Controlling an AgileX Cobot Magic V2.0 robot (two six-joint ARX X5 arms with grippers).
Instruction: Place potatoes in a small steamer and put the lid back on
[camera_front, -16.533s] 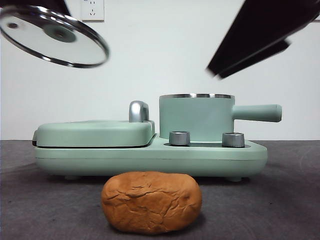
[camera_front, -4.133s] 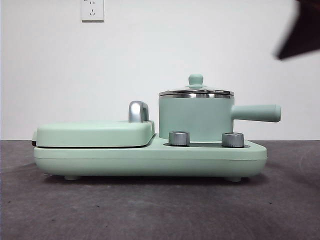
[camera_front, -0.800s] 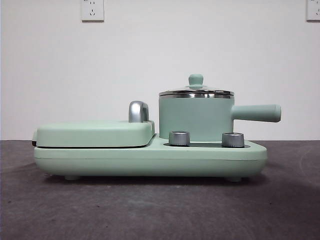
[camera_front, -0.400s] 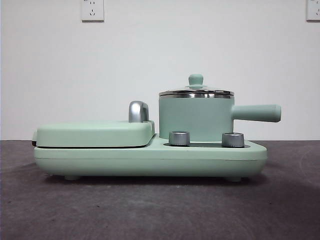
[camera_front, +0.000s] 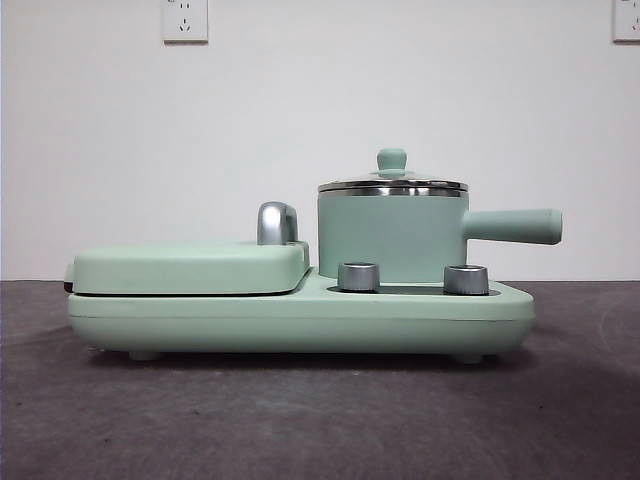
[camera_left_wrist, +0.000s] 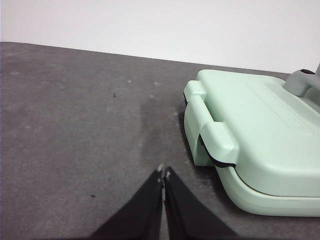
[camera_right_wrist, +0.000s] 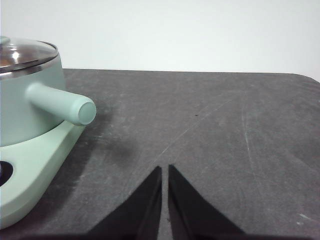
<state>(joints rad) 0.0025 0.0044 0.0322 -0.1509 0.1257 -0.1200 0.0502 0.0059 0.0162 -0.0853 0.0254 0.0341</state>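
The small steamer (camera_front: 392, 238) is a mint green pot with a side handle (camera_front: 512, 226), standing on the right of the green cooker base (camera_front: 300, 320). The glass lid (camera_front: 392, 184) with its green knob (camera_front: 391, 159) sits on the pot's rim. The potatoes are hidden; a brown tint shows through the lid (camera_right_wrist: 22, 52) in the right wrist view, inside the steamer (camera_right_wrist: 25, 110). My left gripper (camera_left_wrist: 163, 174) is shut and empty over the table, beside the griddle end. My right gripper (camera_right_wrist: 165, 171) is shut and empty over the table, off the pot's handle (camera_right_wrist: 62, 106) side.
The flat green lidded griddle (camera_front: 190, 268) fills the cooker's left half, with a steel hinge post (camera_front: 277, 222) behind it; it also shows in the left wrist view (camera_left_wrist: 260, 135). Two steel dials (camera_front: 358, 276) sit in front of the pot. Dark grey table (camera_front: 300, 420) lies all around.
Over the last second nothing has moved. Earlier, the potatoes lay in front of the cooker and the lid was held aloft; now the lid is on the pot and both arms are out of the front view.
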